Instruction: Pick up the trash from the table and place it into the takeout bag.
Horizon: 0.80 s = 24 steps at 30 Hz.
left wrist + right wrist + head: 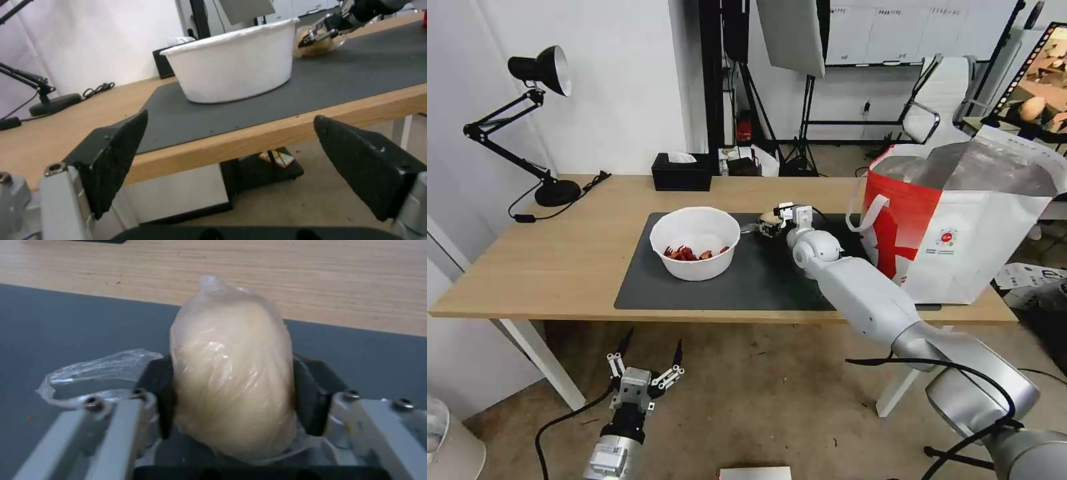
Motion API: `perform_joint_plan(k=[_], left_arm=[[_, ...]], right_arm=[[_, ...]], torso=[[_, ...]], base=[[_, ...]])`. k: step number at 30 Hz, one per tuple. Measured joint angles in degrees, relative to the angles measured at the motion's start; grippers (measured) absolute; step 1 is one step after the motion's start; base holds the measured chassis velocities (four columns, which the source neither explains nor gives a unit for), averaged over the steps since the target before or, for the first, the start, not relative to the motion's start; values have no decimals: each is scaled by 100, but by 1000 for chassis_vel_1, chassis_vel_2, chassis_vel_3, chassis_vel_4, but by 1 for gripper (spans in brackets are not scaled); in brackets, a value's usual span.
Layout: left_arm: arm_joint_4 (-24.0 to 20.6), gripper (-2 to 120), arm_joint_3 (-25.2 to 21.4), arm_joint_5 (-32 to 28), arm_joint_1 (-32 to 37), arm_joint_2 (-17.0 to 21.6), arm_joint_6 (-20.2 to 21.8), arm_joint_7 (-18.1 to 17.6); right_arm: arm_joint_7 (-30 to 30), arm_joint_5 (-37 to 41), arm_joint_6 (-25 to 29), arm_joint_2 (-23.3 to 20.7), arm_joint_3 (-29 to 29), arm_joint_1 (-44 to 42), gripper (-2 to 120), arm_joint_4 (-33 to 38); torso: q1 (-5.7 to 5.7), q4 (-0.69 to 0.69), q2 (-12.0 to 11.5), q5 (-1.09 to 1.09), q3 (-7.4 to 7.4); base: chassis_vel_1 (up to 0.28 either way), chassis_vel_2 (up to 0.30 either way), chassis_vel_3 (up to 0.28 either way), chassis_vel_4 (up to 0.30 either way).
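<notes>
The right tool (772, 225) is reached out over the dark grey mat (747, 280) and is clamped on the beige round lump (233, 373), which is wrapped in clear plastic film; the black pads (311, 396) are pressed against both of its sides. A loose tail of the film (89, 373) is seen lying on the mat beside the lump. The lump is held low over the far part of the mat, between the white round bowl (695, 241) and the takeout bag (954, 220). The bowl is set on the mat, with red food scraps (690, 253) collected at its bottom. The takeout bag is stood upright at the right end of the tabletop (560, 260), its mouth open and its silver lining exposed. The left tool (647, 373) is held in front of the front edge of the tabletop, over the floor, with its fingers (113, 156) spread wide and nothing between them. A black tissue box (682, 172) and a black desk lamp (527, 120) are placed along the far side.
</notes>
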Motion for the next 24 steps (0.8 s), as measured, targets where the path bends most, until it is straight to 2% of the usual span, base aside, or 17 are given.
perform_joint_plan(k=[5, 6, 9, 13, 20, 22, 23, 24], left_arm=[[-26, 100, 2, 34, 34, -12, -13, -1], [-26, 100, 2, 34, 34, -12, -13, -1], [-26, 100, 18, 81, 46, -14, -18, -1], [-1, 100, 42, 135, 76, 25, -47, -1], [-5, 100, 77, 148, 82, 22, -66, -2], [-28, 100, 104, 147, 75, 15, -66, -4], [-28, 100, 104, 147, 75, 15, -66, -4], [-36, 100, 114, 142, 65, 20, -66, -4]], right_arm=[[18, 63, 16, -74, 70, -125, 29, 195], [18, 63, 16, -74, 70, -125, 29, 195], [67, 117, 81, -186, 138, -287, 15, 451], [116, 186, 227, -392, 190, -471, 7, 923], [303, -336, 731, -991, 172, -749, 5, 2151], [388, -691, 993, -1395, 310, -912, 5, 2890], [388, -691, 993, -1395, 310, -912, 5, 2890], [512, -810, 1128, -1708, 461, -1006, 5, 3382]], torso=[[0, 1, 0, 0, 0], [0, 1, 0, 0, 0], [0, 1, 0, 0, 0], [0, 0, 0, 1, 0], [0, 1, 0, 1, 0], [0, 2, 0, 1, 0], [0, 2, 0, 1, 0], [0, 1, 0, 1, 0]], base=[[0, 0, 0, 0], [0, 0, 0, 0], [0, 0, 0, 0], [0, 0, 0, 0], [0, 0, 0, 0], [0, 0, 0, 0], [0, 0, 0, 0], [0, 0, 0, 0]])
